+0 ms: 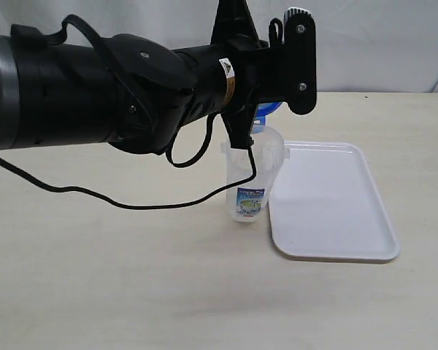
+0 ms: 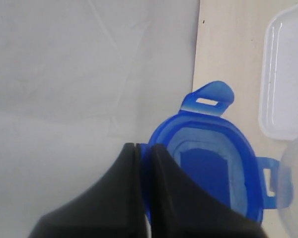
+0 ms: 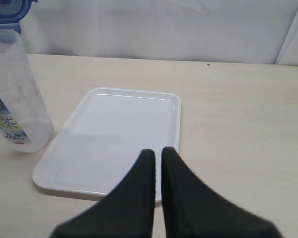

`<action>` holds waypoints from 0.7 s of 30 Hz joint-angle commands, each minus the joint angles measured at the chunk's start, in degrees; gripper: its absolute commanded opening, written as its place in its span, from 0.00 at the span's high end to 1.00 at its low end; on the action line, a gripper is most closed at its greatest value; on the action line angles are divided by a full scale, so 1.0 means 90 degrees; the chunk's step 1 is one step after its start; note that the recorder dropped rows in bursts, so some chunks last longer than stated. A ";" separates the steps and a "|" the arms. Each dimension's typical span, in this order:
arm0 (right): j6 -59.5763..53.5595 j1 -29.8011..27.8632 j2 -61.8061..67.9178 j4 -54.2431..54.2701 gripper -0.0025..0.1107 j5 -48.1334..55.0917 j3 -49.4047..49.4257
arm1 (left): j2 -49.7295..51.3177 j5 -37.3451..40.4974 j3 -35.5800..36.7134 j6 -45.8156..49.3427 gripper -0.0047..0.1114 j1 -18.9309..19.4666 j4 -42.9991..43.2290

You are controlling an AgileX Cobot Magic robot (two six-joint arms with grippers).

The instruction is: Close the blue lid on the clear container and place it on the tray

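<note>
1. Left wrist view: your left gripper (image 2: 141,148) has its jaws together, nipping the edge of the blue lid (image 2: 208,166), which seems to sit tilted at the mouth of the clear container (image 1: 252,179).
2. That container stands on the table just beside the tray (image 1: 336,200), not on it.
3. Level the lid squarely over the mouth before you press; an off-centre push may tip the tall container.
4. Right gripper (image 3: 156,158) is closed and empty, hovering short of the tray; consider steadying the container with it.
</note>
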 commanded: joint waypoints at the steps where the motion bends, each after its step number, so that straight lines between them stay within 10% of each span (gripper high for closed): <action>1: 0.0020 -0.0021 -0.0033 -0.0065 0.94 -0.0004 0.0006 | -0.0104 0.0014 0.0002 -0.0071 0.96 -0.0022 -0.0016; 11: 0.0020 -0.0021 -0.0033 -0.0065 0.94 -0.0004 0.0006 | 0.0646 -0.0468 0.0002 -0.1448 0.96 0.1028 -0.0165; 21: 0.0020 -0.0021 -0.0033 -0.0065 0.94 -0.0004 0.0006 | 0.0590 -0.0307 -0.0679 -0.1892 0.96 0.1136 -0.0016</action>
